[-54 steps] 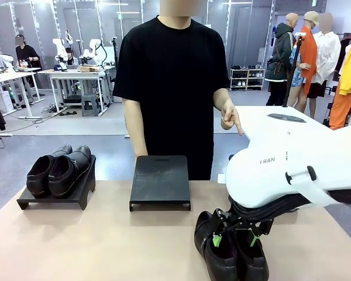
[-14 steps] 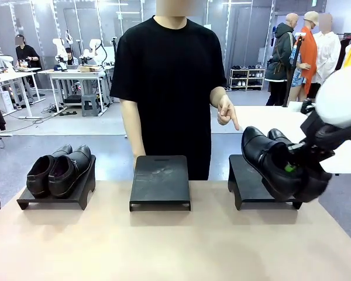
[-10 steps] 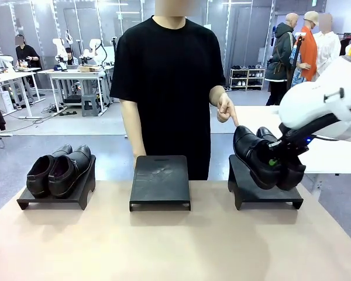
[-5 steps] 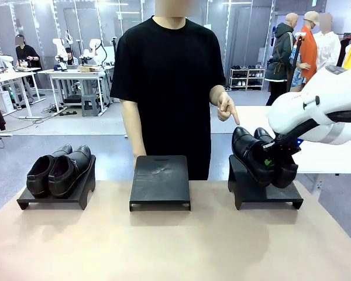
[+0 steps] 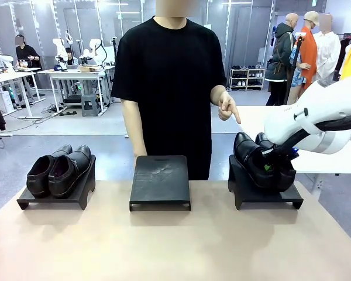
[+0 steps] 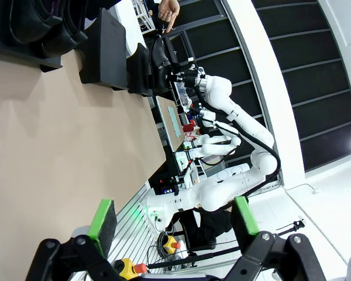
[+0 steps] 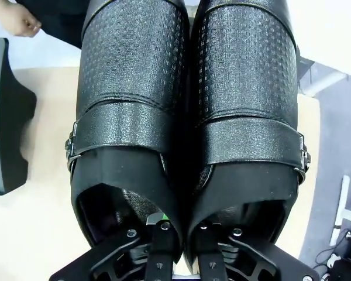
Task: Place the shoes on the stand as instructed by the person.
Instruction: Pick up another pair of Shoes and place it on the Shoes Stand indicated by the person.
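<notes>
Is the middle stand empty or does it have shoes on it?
Empty. The middle stand has a bare black top, while one pair of shoes sits on the left stand.

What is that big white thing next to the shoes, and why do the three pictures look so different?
The white thing is a robot arm. There are two, each ending in a gripper, a kind of two-finger hand. One picture looks across the table at the person. The other two come from small cameras on the robot's wrists, so they look tilted.

Three black stands sit on the table. The left stand holds a pair of black shoes. The middle stand is bare. The right gripper is shut on a second pair of shoes, at the right stand, where the person's hand points. The left gripper is open, holding nothing.
</notes>
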`<state>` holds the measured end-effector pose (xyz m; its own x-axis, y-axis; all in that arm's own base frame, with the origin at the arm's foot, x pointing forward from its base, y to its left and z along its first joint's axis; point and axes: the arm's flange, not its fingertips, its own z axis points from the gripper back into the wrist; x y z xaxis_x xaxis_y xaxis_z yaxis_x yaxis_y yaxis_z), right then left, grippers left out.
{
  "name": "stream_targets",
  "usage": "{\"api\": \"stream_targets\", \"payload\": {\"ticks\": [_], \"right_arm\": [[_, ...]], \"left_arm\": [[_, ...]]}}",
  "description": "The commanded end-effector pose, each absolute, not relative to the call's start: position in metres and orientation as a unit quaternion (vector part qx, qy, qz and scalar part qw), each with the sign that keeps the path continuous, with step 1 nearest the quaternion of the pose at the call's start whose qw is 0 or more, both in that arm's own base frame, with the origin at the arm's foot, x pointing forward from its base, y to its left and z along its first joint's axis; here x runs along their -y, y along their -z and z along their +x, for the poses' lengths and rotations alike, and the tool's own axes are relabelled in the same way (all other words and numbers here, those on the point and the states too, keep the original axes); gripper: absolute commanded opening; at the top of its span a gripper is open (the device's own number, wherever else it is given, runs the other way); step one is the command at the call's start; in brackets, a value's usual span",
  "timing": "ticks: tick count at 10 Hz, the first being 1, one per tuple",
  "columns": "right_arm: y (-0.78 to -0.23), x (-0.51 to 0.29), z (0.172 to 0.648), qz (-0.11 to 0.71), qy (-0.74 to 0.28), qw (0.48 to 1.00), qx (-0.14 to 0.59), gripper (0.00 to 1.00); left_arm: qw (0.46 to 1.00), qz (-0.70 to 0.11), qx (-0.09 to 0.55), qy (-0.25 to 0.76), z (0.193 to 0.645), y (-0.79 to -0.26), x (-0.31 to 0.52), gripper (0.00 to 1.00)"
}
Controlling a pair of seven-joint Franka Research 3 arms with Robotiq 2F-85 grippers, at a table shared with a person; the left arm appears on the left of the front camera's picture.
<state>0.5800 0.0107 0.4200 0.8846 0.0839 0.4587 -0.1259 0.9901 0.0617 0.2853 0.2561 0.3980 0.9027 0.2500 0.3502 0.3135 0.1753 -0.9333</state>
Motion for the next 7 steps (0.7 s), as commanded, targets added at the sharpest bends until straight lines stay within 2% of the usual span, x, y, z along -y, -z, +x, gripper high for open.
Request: {"api": "stream_targets", "payload": {"ticks": [1,7], "right_arm": [[-0.424,-0.010,0.589,0.032,-0.040,0.962,0.269,0.08],[-0.411,-0.005,0.592,0.032,-0.017,0.965,0.261,0.08]], "left_arm": [[0.733,-0.644,0.219,0.028,0.283,-0.399,-0.257,1.00],[0.733,-0.644,0.219,0.028,0.283,-0.399,-0.257,1.00]]}}
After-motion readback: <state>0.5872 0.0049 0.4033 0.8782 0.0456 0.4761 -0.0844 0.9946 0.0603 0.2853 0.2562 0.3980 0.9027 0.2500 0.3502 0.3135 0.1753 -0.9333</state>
